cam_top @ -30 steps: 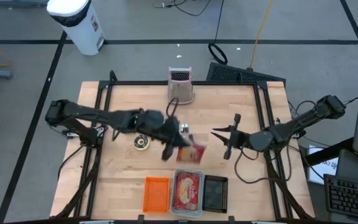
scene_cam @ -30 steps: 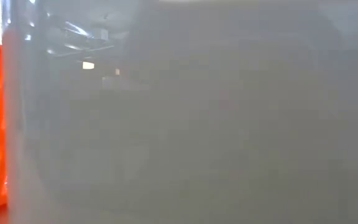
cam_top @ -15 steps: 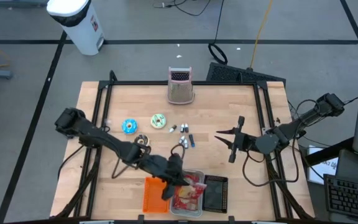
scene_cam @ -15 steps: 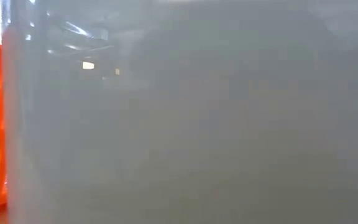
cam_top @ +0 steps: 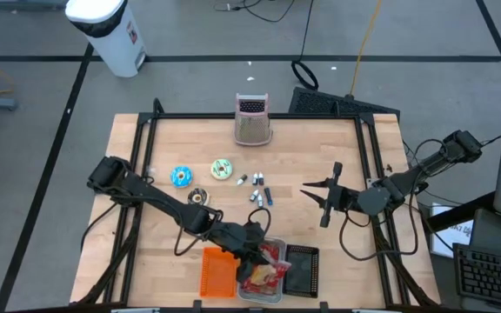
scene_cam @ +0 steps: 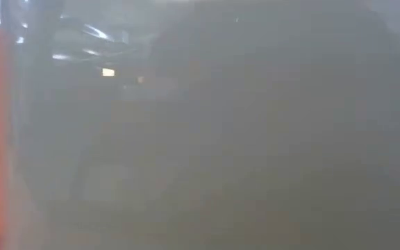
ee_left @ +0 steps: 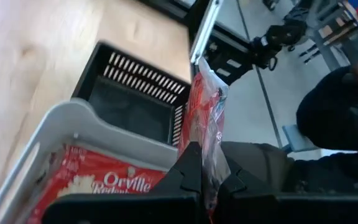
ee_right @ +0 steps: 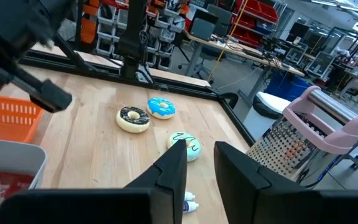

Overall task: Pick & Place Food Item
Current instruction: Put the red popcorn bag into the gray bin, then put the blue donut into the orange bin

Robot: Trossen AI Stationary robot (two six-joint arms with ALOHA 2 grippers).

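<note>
A workshop floor with cables is surrounding a pale wooden table (cam_top: 181,139) framed in black rails; shelving and benches are showing beyond it in the right wrist view. Along the 6 o'clock edge three bins are sitting in a row: orange bin (cam_top: 218,271), grey bin (cam_top: 278,246), black bin (cam_top: 302,269). The left gripper (cam_top: 252,257) is reaching over the grey bin, its fingers (ee_left: 188,168) clamped on a red snack packet (ee_left: 207,124) that is standing upright above a popcorn packet (ee_left: 98,183) already lying in the bin. The right gripper (cam_top: 313,196) is hovering at 3 o'clock, its fingers (ee_right: 173,165) a little apart and holding nothing. Near centre are lying a blue donut (cam_top: 181,176), a green donut (cam_top: 222,169), a chocolate donut (cam_top: 200,198) and small bottles (cam_top: 257,186). A grater (cam_top: 252,119) is standing at 12 o'clock. The low view is showing grey blur and an orange bin's edge at left
</note>
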